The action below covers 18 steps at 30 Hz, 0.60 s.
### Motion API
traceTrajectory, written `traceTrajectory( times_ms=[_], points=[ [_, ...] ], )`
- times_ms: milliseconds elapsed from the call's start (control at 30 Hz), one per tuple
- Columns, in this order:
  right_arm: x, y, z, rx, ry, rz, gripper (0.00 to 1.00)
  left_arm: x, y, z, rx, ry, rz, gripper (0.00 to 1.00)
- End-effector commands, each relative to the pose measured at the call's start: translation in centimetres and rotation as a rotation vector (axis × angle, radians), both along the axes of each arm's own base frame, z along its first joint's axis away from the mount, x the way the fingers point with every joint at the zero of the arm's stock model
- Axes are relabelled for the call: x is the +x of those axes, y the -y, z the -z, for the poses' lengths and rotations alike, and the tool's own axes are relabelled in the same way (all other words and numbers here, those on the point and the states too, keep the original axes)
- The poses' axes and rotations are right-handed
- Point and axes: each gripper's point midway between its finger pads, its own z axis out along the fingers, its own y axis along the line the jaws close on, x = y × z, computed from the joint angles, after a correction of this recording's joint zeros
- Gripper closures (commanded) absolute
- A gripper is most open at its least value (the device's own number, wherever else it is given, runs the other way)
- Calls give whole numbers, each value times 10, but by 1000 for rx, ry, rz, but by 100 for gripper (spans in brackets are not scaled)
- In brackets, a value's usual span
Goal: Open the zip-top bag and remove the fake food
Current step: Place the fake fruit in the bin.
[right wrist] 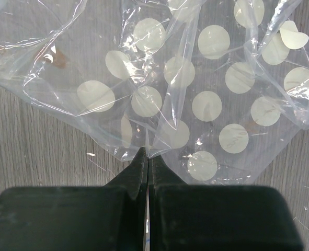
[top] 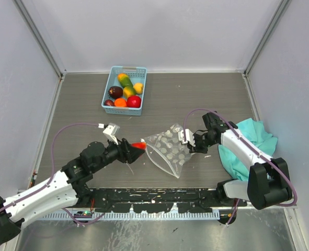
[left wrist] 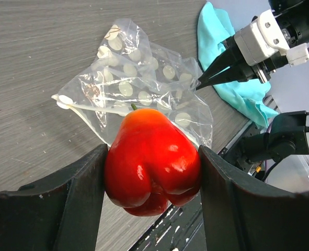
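zip-top bag [top: 169, 150]: clear, dotted, crumpled | fake food [left wrist: 151, 162]: glossy red piece (outside bag)

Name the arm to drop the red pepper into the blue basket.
Left. The left tool grips the red pepper, and the basket sits on its side; the right tool is shut on the zip-top bag.

No writing, label, brand, number or sign can be read in any view. The zip-top bag [top: 167, 149] bears only rows of plain white dots, with no lettering on it.
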Motion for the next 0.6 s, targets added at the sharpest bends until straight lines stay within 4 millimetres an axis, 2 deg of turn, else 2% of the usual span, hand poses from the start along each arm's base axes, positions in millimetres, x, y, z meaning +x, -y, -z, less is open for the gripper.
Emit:
traceTrajectory(
  times_ms=[0, 567],
  points=[
    [9, -2, -11, 22, 45, 14, 97, 5, 0, -26, -2, 53, 20, 61],
    [10, 1, -10, 23, 44, 23, 97, 40, -13, -40, 29, 63, -12, 60]
  ],
)
